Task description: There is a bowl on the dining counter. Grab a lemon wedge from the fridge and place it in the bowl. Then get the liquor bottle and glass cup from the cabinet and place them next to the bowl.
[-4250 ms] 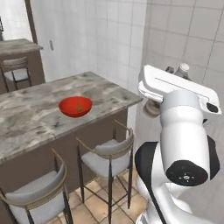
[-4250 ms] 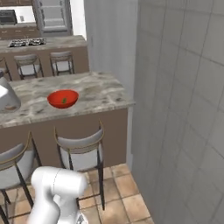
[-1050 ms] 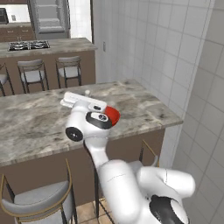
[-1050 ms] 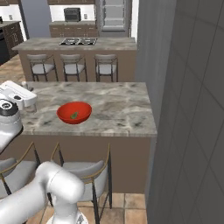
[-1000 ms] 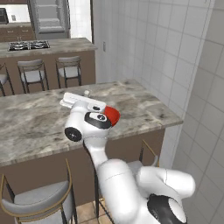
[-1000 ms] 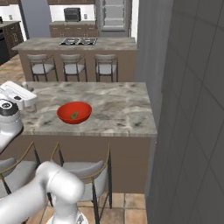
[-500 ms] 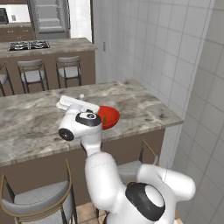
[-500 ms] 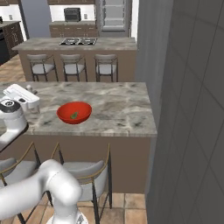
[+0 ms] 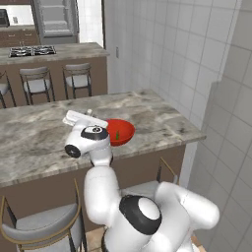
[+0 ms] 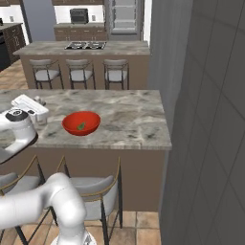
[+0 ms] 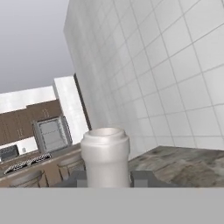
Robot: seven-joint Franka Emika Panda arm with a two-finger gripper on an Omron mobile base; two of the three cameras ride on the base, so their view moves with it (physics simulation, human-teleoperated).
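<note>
Table [image 10: 124, 115]: long marble top; I see it under the arm.
Bowl [image 10: 81, 123]: red, wedge inside.
Liquor bottle [image 11: 105, 155]: held at its neck, nine o'clock of bowl; rigid, smooth, top-heavy, I judge.
Gripper [image 11: 106, 178]: clamped narrowly around bottle.

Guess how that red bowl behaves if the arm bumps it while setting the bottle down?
The bowl looks wide and shallow, so probably slides rather than tips. The dining counter looks polished, so likely little grip. The lemon wedge inside seems loose and could shift.
</note>
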